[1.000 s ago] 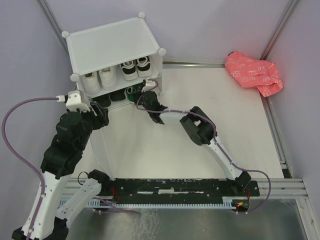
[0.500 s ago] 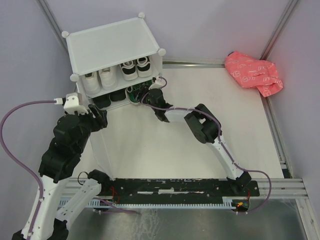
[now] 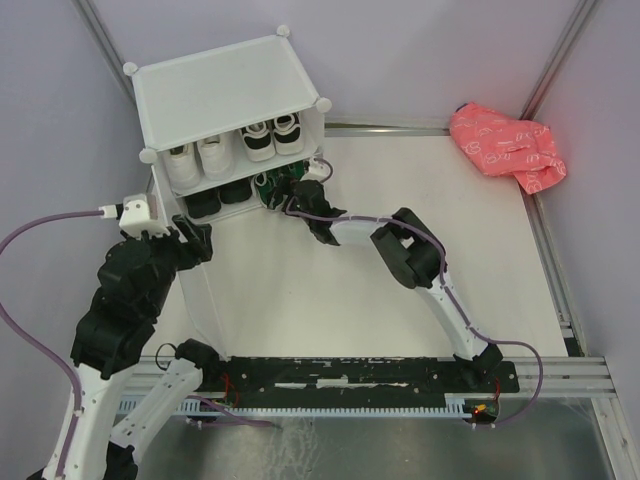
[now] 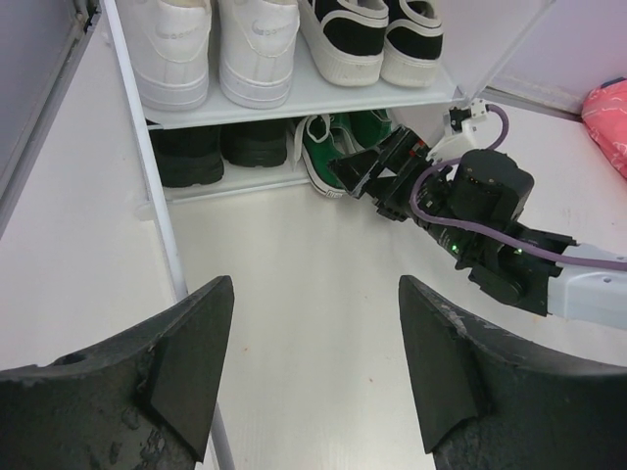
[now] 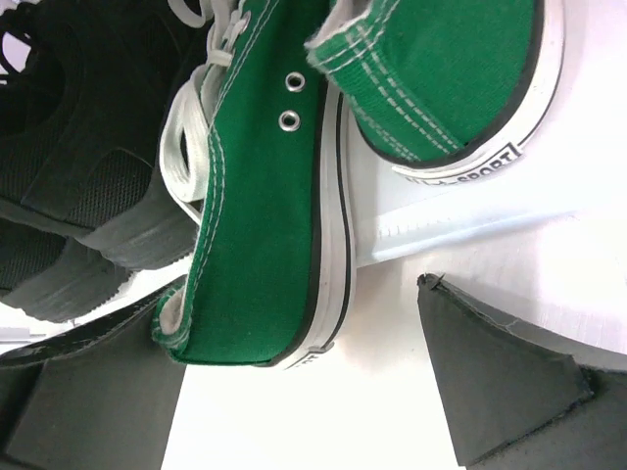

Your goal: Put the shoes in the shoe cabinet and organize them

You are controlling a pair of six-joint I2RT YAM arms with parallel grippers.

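Note:
The white shoe cabinet point(image 3: 225, 85) stands at the back left, its door panel point(image 3: 197, 290) swung open toward me. White sneakers point(image 4: 216, 44) and black sneakers with white soles point(image 4: 377, 34) fill the upper shelf. Plain black shoes point(image 4: 216, 147) and a green pair point(image 4: 338, 147) sit on the lower shelf. My right gripper point(image 5: 294, 392) is open at the lower shelf, just behind the heel of one green sneaker point(image 5: 265, 196), which juts past the shelf lip. The other green sneaker point(image 5: 441, 69) lies beside it. My left gripper point(image 4: 313, 343) is open over bare table, beside the door's edge point(image 4: 147, 186).
A crumpled pink bag point(image 3: 508, 145) lies at the back right corner. Metal frame rails point(image 3: 545, 235) border the table on the right. The black base rail point(image 3: 350, 375) runs along the near edge.
My right gripper shifted slightly at the lower shelf and went from shut to wide open behind the green sneaker. My left gripper widened and its arm drew back to the left.

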